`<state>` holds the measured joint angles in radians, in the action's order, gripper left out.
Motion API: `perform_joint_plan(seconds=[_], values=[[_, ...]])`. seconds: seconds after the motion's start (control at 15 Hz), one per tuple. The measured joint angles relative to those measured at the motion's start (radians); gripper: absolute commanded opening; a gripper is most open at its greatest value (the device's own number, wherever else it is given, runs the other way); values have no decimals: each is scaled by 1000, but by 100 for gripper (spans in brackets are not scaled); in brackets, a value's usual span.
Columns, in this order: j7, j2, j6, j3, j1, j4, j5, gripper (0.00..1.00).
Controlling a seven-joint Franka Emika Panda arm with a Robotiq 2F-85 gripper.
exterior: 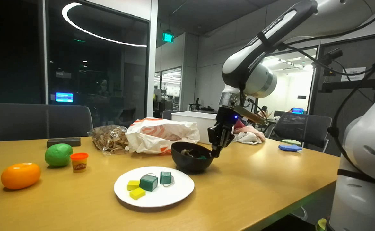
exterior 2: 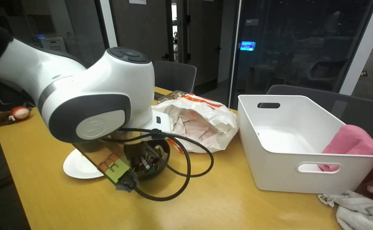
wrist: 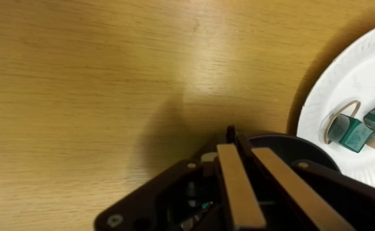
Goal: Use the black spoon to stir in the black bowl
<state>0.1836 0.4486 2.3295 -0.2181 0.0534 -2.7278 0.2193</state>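
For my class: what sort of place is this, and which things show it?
Most likely a meeting room in an office or lab building: the dark-backed chairs, the large glass wall and the lit exit sign suggest a workplace, not a home.

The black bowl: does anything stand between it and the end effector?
Nothing visible does: in an exterior view, the end effector is at the rim of the black bowl; whether they touch, I cannot tell. The white plate lies beside the bowl, not between.
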Motion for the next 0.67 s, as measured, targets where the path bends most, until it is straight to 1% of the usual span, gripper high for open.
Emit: perform_joint_plan(seconds=[0.13,0.47,0.67], values=[[0,0,0,0,0,1,0,11],[0,19,-9,14,-5,12,0,10],[-8,37,-21,38,-7,18,-12,10]])
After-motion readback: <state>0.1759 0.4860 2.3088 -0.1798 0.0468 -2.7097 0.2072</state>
